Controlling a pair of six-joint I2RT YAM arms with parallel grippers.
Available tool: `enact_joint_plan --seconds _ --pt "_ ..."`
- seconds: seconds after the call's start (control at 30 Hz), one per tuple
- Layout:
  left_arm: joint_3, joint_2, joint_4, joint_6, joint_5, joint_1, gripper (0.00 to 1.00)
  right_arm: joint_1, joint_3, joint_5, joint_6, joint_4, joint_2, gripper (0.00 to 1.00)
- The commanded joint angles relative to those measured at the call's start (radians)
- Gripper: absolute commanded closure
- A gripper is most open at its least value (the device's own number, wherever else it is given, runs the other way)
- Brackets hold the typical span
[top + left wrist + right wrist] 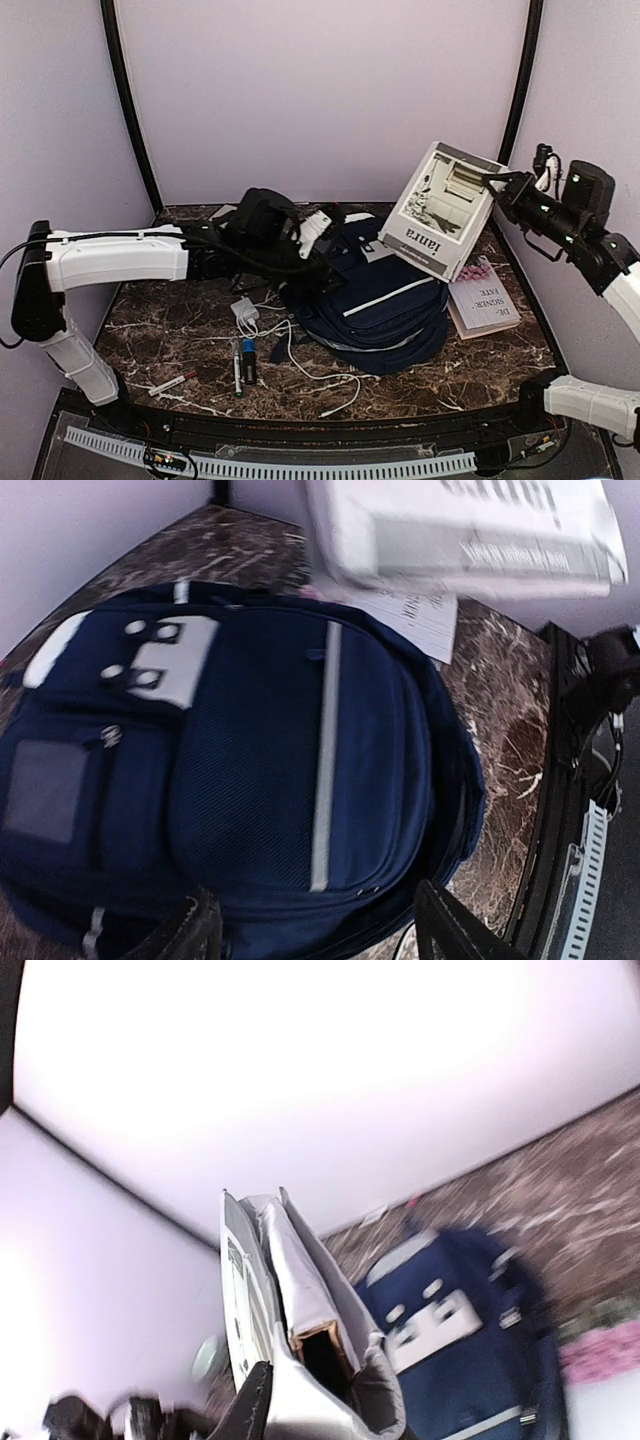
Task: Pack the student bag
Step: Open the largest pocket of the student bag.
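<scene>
The backpack (375, 300) lies flat at the centre of the surface (160, 320). The left claw (318, 232) stands open at its left end, holding nothing. The right claw (492, 181) is clamped on a white book (440, 212), raised above the backpack's right edge.

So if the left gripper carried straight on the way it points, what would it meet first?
The bag: its front panel fills the view between the left gripper's open jaws, dead ahead. How near is hard to tell. The book lies beyond, off that line.
</scene>
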Motion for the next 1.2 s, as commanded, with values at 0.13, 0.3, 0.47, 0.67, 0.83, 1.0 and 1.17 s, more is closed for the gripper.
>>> enact_joint_plan --seconds 0.13,0.3,0.47,0.67,0.83,1.0,1.17 --pt "0.469 0.458 -0.272 0.308 0.016 -0.229 0.31 -0.084 -0.021 0.294 -0.152 -0.307 -0.154 0.91" --pt "0.598 0.625 -0.311 0.303 -0.151 -0.272 0.55 -0.085 -0.048 0.298 -0.174 -0.317 -0.179 0.91" --pt "0.702 0.721 -0.394 0.329 -0.202 -0.274 0.57 -0.086 -0.068 0.289 -0.178 -0.316 -0.195 0.91" --pt "0.711 0.737 -0.414 0.32 -0.264 -0.283 0.62 -0.086 -0.075 0.312 -0.188 -0.331 -0.219 0.91" --pt "0.788 0.693 -0.41 0.314 -0.156 -0.283 0.56 -0.086 -0.084 0.307 -0.195 -0.335 -0.215 0.91" --pt "0.781 0.69 -0.291 0.277 -0.214 -0.282 0.47 -0.086 -0.071 0.34 -0.207 -0.35 -0.222 0.92" --pt "0.823 0.763 -0.285 0.255 -0.283 -0.282 0.45 -0.088 -0.056 0.374 -0.225 -0.379 -0.218 0.92"
